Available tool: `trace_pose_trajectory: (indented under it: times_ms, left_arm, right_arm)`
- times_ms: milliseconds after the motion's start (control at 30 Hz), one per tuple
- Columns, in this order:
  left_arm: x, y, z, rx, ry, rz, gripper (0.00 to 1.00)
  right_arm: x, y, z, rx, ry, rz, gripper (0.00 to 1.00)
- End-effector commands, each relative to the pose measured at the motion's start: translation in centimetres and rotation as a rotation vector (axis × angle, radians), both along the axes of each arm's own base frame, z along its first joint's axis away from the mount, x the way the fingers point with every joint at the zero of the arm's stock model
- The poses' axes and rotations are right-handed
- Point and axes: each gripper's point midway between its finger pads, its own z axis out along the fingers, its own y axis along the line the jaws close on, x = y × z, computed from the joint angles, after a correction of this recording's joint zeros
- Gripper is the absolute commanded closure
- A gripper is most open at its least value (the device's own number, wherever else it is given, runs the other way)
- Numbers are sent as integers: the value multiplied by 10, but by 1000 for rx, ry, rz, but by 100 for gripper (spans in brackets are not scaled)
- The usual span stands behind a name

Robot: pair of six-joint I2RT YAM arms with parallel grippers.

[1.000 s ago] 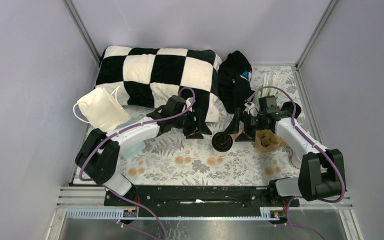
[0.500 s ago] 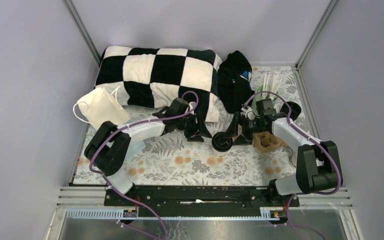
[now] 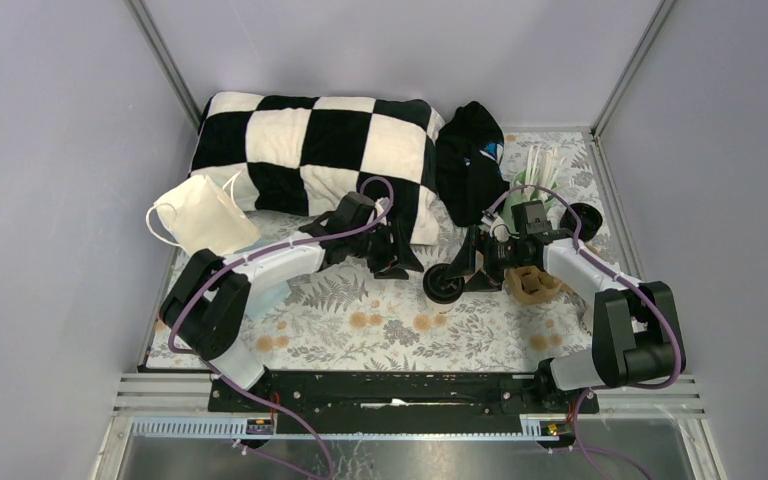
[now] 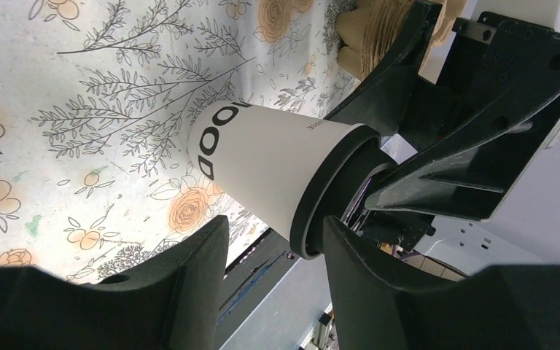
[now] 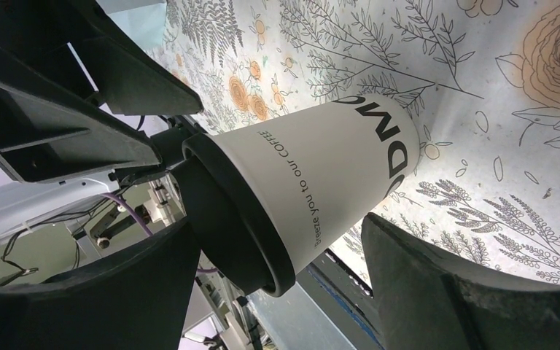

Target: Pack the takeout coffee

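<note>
Nearest, midway across the cloth (image 3: 390,325): cup (image 3: 444,283), white with a black lid, base down on the floral print, between the two grippers. Dark lettering on its wall.

Straddled by the right gripper (image 5: 277,226): fingers spread wide, one on each side of the cup. One close by the lid, the other clear of the wall, with cloth visible in the gap. No pinch to be seen.

Faced from the left by the left gripper (image 4: 273,240): fingers partly apart, nothing between them, tips near the lid. Contact not clear.

Just right of the cup, partly hidden under the right arm: carrier (image 3: 532,284), brown pulp.

Farther left, at the cloth's edge: bag (image 3: 203,222), pale, loops out.

Farther back: checked blanket (image 3: 310,150), black and white, along the rear, with a black bundle (image 3: 468,160) against its right end.

Rightmost at the back: green cup (image 3: 532,178) of white sticks, upright.
</note>
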Motion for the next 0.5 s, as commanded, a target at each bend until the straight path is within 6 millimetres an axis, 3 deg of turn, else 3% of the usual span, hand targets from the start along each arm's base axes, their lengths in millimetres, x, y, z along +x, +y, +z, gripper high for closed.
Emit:
trace_pose_trajectory:
  times_ms: [0, 200, 467]
  left_arm:
    - [4, -16, 20, -64, -55, -31, 46]
    - [-5, -20, 14, -69, -47, -53, 44]
    - [-9, -11, -22, 21, -11, -54, 49]
  right_arm:
    - [-1, 3, 1, 9, -11, 9, 14]
    - [-1, 3, -1, 6, -7, 6, 15]
    - [-4, 1, -17, -8, 24, -18, 17]
